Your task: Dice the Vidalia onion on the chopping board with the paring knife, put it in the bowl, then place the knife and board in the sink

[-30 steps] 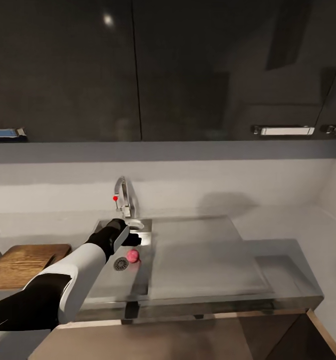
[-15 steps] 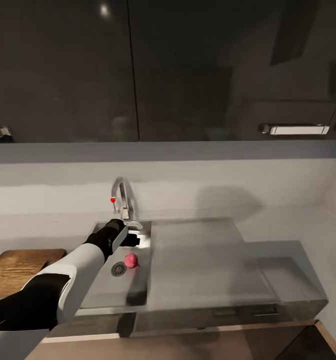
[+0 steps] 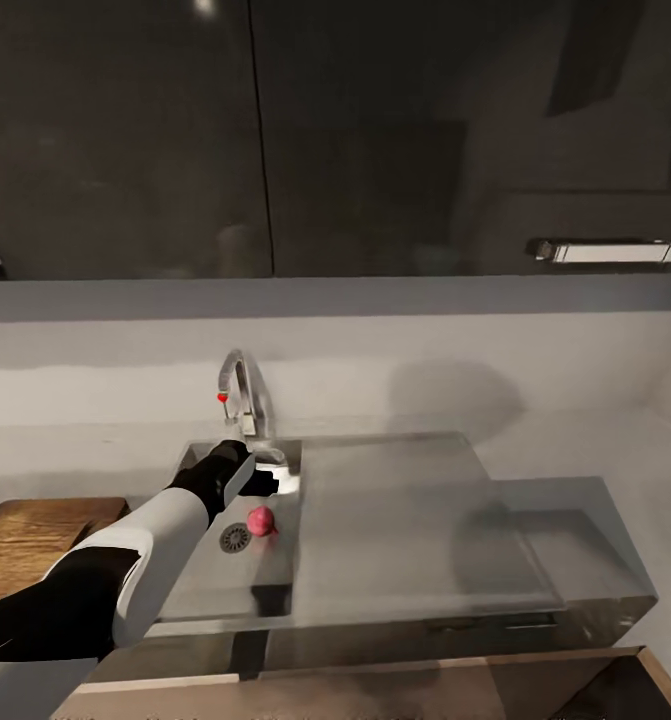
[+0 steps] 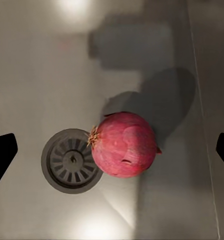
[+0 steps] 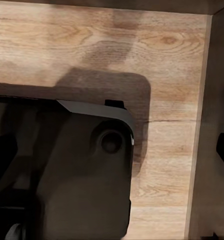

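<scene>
My left gripper (image 3: 260, 482) hangs over the sink (image 3: 275, 590) basin, just beyond the Vidalia onion (image 3: 261, 520), which lies on the basin floor touching the right edge of the round drain (image 3: 236, 538). Through the left wrist camera the onion (image 4: 124, 145) sits almost centred between my two fingertips (image 4: 2, 155), which show at the far edges of the picture, so the jaws stand wide and hold nothing.

To do this pick well, I judge I should come straight down with the jaws kept wide until the fingers bracket the bulb at its broadest part, then close gently. The onion is round and smooth on slick steel, so a grip too high would likely squeeze it out, and a sideways nudge could roll it onto the drain (image 4: 72, 160) or against the basin wall. The tap (image 3: 243, 395) stands just behind my wrist; I should lift vertically before swinging left.

The chopping board (image 3: 35, 540) waits on the counter (image 3: 95, 455) to the left of the sink, well apart from the onion.

My right gripper (image 5: 112, 145) points at a wooden surface; a large dark object fills the lower left, and dark finger edges show at the sides, apparently apart and with nothing held between them.
</scene>
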Controlling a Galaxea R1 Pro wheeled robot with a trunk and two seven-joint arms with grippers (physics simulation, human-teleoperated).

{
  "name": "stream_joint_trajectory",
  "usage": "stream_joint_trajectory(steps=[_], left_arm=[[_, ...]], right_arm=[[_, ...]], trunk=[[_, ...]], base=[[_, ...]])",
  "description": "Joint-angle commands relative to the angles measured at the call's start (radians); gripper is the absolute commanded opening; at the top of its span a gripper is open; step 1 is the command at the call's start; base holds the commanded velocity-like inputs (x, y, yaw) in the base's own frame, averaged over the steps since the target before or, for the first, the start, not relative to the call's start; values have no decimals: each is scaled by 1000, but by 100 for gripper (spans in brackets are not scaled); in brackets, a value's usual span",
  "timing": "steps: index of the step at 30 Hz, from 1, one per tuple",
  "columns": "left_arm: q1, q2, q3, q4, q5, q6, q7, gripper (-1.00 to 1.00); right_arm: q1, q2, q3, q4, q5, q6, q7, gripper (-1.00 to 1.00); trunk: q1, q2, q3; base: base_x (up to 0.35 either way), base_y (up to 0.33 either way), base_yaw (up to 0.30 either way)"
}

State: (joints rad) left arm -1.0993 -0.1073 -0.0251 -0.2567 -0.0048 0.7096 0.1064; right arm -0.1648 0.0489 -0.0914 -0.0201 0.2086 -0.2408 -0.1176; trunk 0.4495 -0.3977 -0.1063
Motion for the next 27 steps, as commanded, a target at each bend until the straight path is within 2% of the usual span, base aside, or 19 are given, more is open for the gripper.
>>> stream_joint_trajectory(steps=[1, 27], left_arm=[[-1, 0, -3, -1, 0, 5, 3, 100], [-1, 0, -3, 12, 0, 5, 3, 100]], right_arm=[[-1, 0, -8, 1, 11, -3, -4, 100], [-1, 2, -8, 1, 11, -3, -4, 100]], trunk=[[1, -2, -4], [1, -2, -45]], base=[[0, 0, 0], [0, 0, 0]])
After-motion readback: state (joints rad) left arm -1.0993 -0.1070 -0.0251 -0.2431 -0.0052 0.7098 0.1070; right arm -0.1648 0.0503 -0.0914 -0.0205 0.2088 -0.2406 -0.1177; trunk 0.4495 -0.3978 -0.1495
